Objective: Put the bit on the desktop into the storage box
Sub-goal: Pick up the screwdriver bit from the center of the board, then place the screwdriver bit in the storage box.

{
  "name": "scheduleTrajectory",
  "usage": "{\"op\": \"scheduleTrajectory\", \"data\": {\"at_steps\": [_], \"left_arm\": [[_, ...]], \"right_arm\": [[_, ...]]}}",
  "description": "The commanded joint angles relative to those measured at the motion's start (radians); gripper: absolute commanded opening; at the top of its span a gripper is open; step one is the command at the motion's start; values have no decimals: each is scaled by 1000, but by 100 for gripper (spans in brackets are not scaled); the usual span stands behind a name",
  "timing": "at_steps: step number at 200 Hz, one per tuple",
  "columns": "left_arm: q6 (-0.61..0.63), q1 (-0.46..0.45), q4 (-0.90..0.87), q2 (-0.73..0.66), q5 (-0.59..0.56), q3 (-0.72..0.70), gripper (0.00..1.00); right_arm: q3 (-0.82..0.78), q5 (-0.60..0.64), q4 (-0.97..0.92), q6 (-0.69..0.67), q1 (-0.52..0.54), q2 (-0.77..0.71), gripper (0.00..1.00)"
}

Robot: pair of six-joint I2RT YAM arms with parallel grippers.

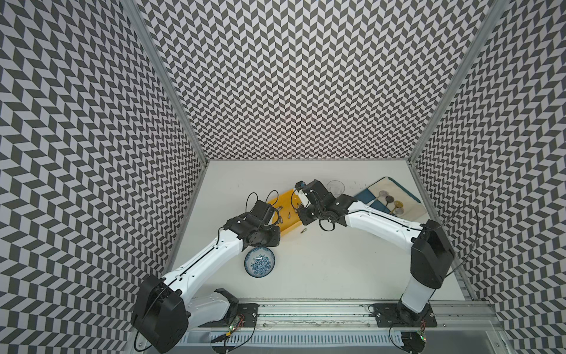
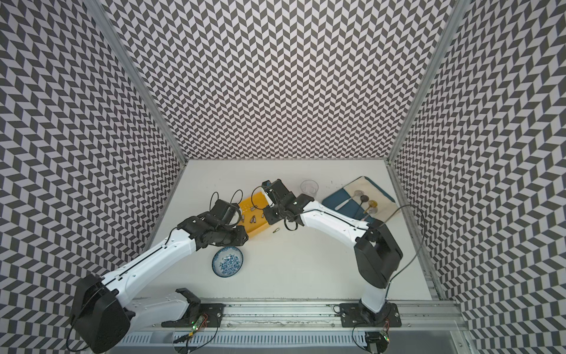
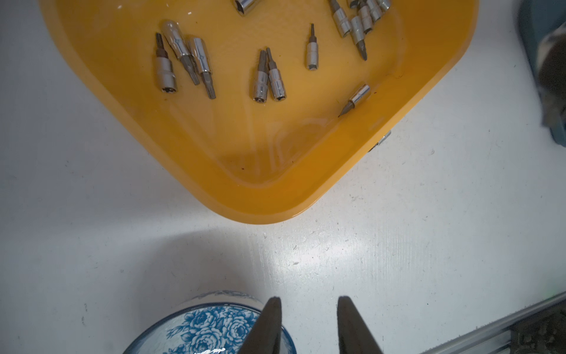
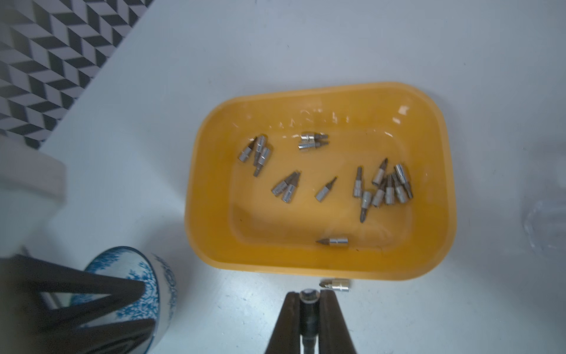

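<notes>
The right gripper [image 4: 308, 302] is clamped on a held bit [image 4: 308, 295], seen end-on as a small shiny socket between the pads, close to the near edge of the box [image 4: 441, 245]. A loose bit [image 4: 335, 285] lies on the desktop [image 4: 214, 61] just beside the box wall. The left gripper [image 3: 309, 301] stands apart and empty near the bowl [image 3: 214, 328]. The bits look like small, stiff polished steel. They are probably light, slippery and prone to roll, so the wider socket barrel, pinched across its sides, seems the better hold. Only the right wrist view shows the grip; both top views hide it under the wrist, yet they show the loose bit [image 1: 303, 230] just outside the box
</notes>
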Motion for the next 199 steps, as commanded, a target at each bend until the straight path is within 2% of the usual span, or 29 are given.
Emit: {"op": "scheduleTrajectory", "data": {"at_steps": [1,51,78,178,199], "left_arm": [[-2,7,-19,-34,7,-11,35],[-11,9,-25,-40,11,-12,35],[-10,9,-24,-41,12,-12,35],[-13,8,-28,-57,9,-19,35],[-13,9,-6,-67,36,-20,35]], "right_arm": [[109,-48,-18,-40,-15,121,0],[387,-102,-72,-88,-46,406,0],[453,-128,-82,-92,-62,490,0],[547,-129,-84,-105,-97,630,0],[551,-127,-88,-107,-99,643,0]]}}
